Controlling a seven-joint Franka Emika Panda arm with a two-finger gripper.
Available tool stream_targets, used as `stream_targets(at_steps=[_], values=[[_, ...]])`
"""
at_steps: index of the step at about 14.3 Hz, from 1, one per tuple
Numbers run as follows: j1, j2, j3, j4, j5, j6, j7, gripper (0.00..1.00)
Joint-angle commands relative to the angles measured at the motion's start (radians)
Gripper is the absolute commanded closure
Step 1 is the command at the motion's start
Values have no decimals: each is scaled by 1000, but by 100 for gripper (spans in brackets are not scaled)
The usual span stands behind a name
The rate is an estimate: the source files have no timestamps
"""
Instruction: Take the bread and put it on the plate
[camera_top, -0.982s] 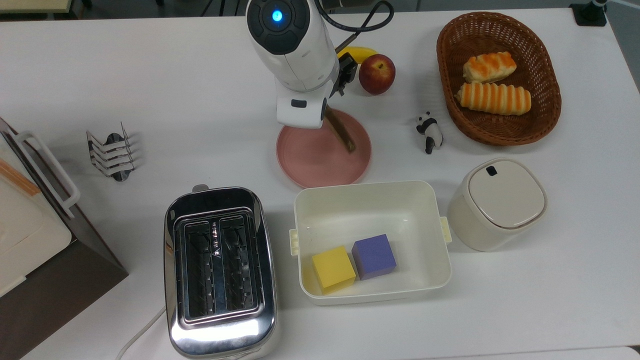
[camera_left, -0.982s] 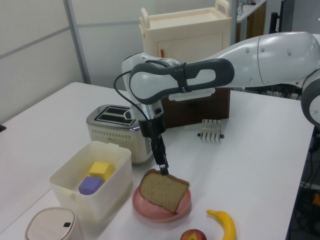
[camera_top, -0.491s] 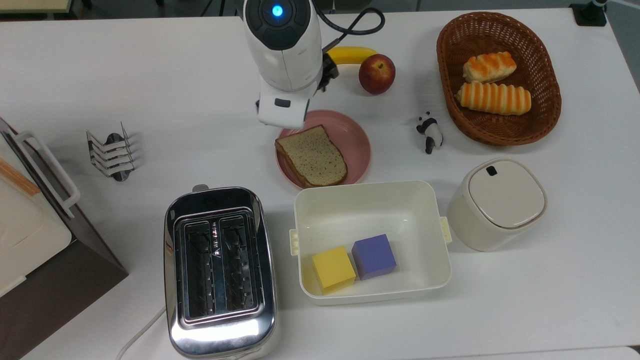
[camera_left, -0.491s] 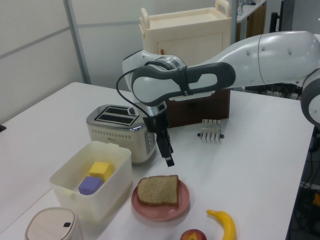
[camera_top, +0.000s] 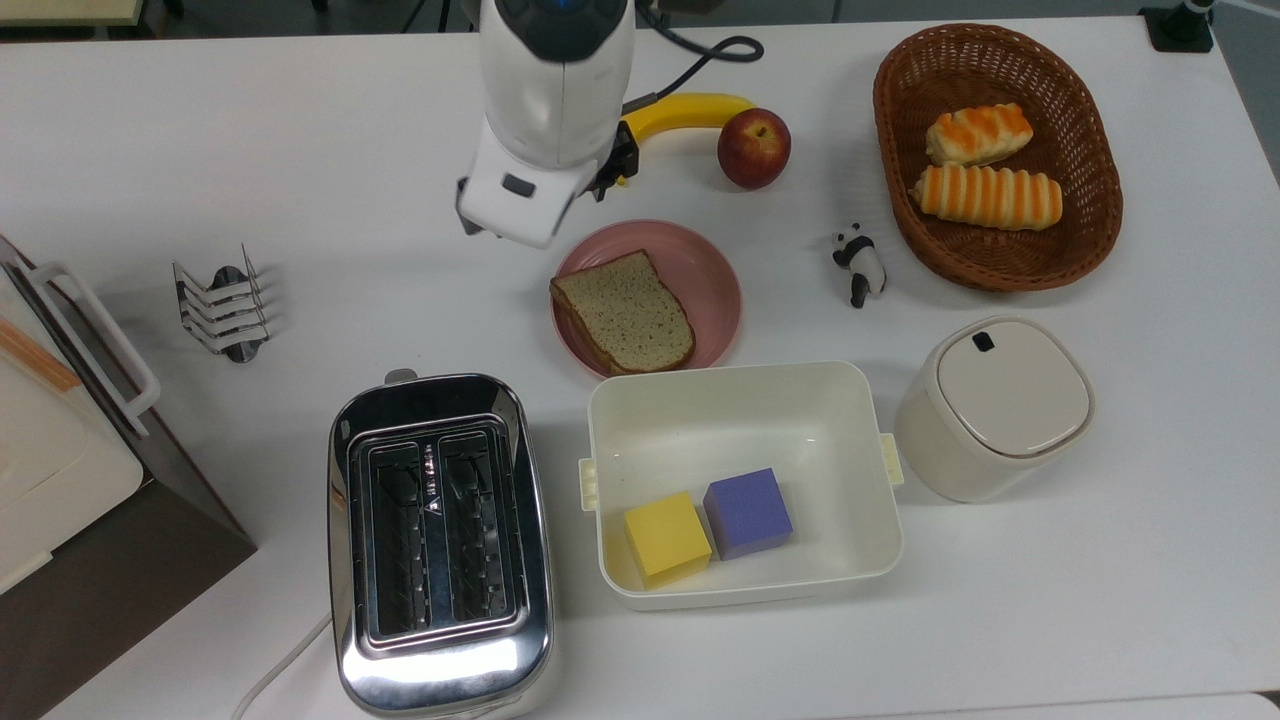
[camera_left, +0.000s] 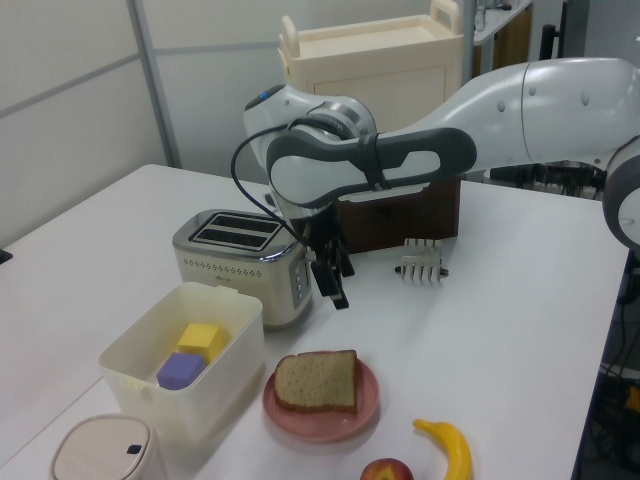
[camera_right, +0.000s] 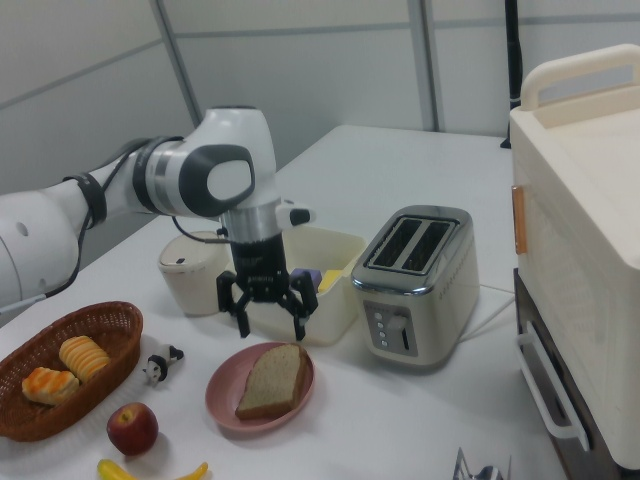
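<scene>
one bread flat on plate | fingers released, above it

The bread is laid flat on the plate, near the table's middle. In the top view, the tub is set just below the plate, the toaster at the tub's left, and the basket toward the upper right corner.

one flat brown bread slice | one round pink plate | two orange-striped bread rolls in one brown wicker basket | one yellow cube | one purple cube | one red apple | one yellow banana | one shiny silver toaster
</scene>
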Motion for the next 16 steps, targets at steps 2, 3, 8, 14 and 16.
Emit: stream_targets(at_steps=[2, 3, 8, 14, 16], values=[[-10, -95, -12, -18, -43, 79, 222, 0], [-21, -112, -13, -18, -41, 82, 259, 0], [-56, -213, -17, -48, -28, 81, 377, 0], [-133, -364, -15, -139, 111, 70, 402, 0], [-124, -370, -10, -153, 111, 70, 400, 0]])
